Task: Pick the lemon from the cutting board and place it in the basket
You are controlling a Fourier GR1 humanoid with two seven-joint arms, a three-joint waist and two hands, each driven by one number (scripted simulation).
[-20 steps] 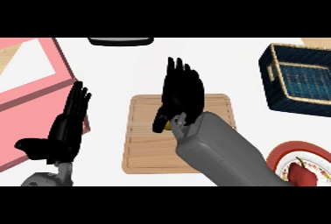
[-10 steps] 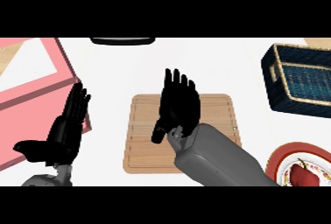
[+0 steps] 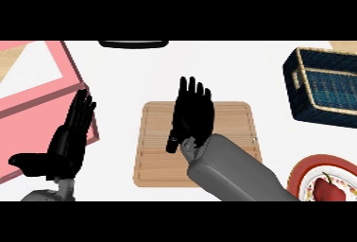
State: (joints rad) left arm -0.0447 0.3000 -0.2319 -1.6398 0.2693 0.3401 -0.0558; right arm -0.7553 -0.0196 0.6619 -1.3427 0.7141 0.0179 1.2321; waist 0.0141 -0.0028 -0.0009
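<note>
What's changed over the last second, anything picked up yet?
The right hand has slid down and slightly left over the cutting board, its fingers straight; nothing has been picked up, and the lemon isn't visible. Unchanged: the left hand resting open at the left, the basket at the upper right, the plate at the lower right.

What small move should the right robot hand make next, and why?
Probably lower and curl the fingers. The right robot hand is flat and open over the cutting board, and no lemon shows, so it likely lies hidden beneath. The basket waits at the far right. The left robot hand rests open.
</note>
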